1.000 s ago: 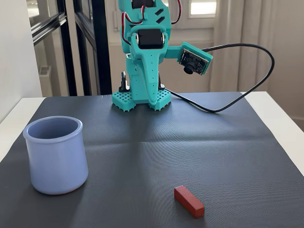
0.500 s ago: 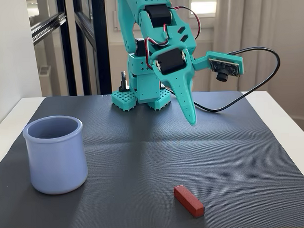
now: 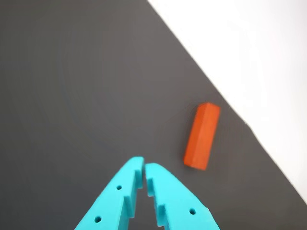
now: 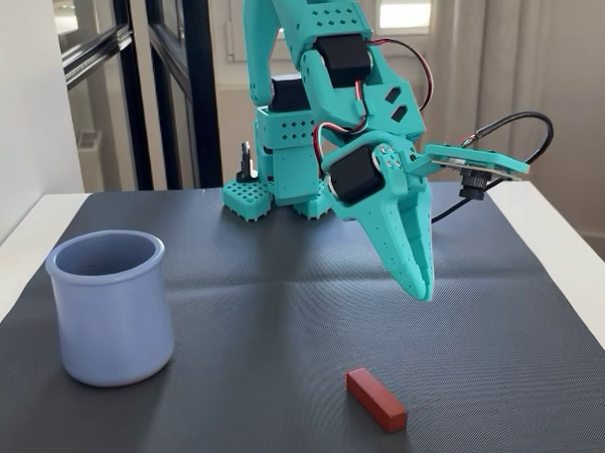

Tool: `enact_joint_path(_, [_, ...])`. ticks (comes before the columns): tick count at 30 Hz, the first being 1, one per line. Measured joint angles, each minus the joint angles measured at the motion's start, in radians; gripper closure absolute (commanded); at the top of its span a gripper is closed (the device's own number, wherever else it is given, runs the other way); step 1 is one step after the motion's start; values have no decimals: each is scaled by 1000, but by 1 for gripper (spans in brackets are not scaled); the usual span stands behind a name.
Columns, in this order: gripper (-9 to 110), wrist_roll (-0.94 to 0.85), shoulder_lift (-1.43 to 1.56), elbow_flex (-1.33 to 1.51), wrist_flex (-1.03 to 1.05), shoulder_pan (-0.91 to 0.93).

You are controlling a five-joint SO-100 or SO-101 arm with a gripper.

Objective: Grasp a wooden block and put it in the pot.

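Note:
The wooden block (image 4: 376,399) is a small red-brown bar lying flat on the dark mat near its front edge. It shows orange-red in the wrist view (image 3: 202,136), ahead and to the right of my fingertips. My teal gripper (image 4: 424,288) hangs above the mat, behind and above the block, not touching it. In the wrist view the gripper (image 3: 144,168) has its jaws nearly touching, with nothing between them. The pale blue pot (image 4: 111,305) stands upright at the mat's left in the fixed view; it is out of the wrist view.
The dark grey mat (image 4: 266,307) covers a white table (image 4: 15,241). The arm's base (image 4: 281,182) stands at the mat's back centre. In the wrist view the mat's edge and white table (image 3: 249,57) run just right of the block.

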Motion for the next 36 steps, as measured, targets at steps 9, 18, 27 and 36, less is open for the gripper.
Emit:
enact_joint_path(9, [101, 2, -117, -124, 0, 135])
enact_joint_path(18, [93, -5, -150, -132, 0, 196])
enact_joint_path(27, [90, -5, -262, -229, 0, 138])
enact_joint_path(36, [90, 126, -319, -267, 0, 115])
